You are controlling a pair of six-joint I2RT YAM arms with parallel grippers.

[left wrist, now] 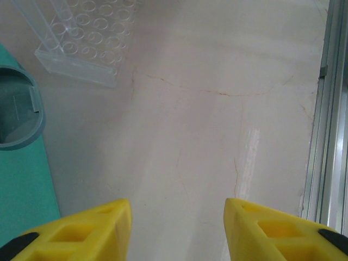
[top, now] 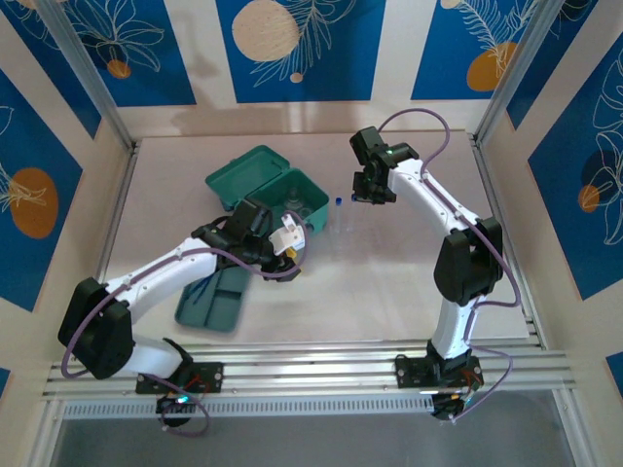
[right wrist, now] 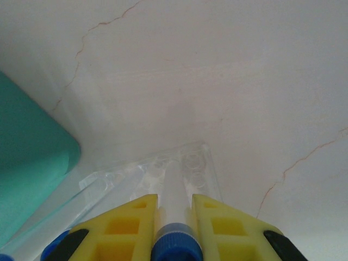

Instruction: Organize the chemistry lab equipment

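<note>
Right jaws grip a tube (right wrist: 174, 201) over the rack (right wrist: 198, 163); left jaws hang parted, empty; case (top: 255, 173) open, sorting unfinished

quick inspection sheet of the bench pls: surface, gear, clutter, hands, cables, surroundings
surface: pale table, hairline cracks, no spills seen
job's things: teal case open; dark-green tray partly under the left arm; blue-capped tube held
clutter: clear tube rack by the case
hands: left hand open, nothing between its fingers; right hand shut on the tube, tip over the rack
cables: purple cables loop off both arms
surroundings: blue leaf-print walls; aluminium rails at near edge
</note>
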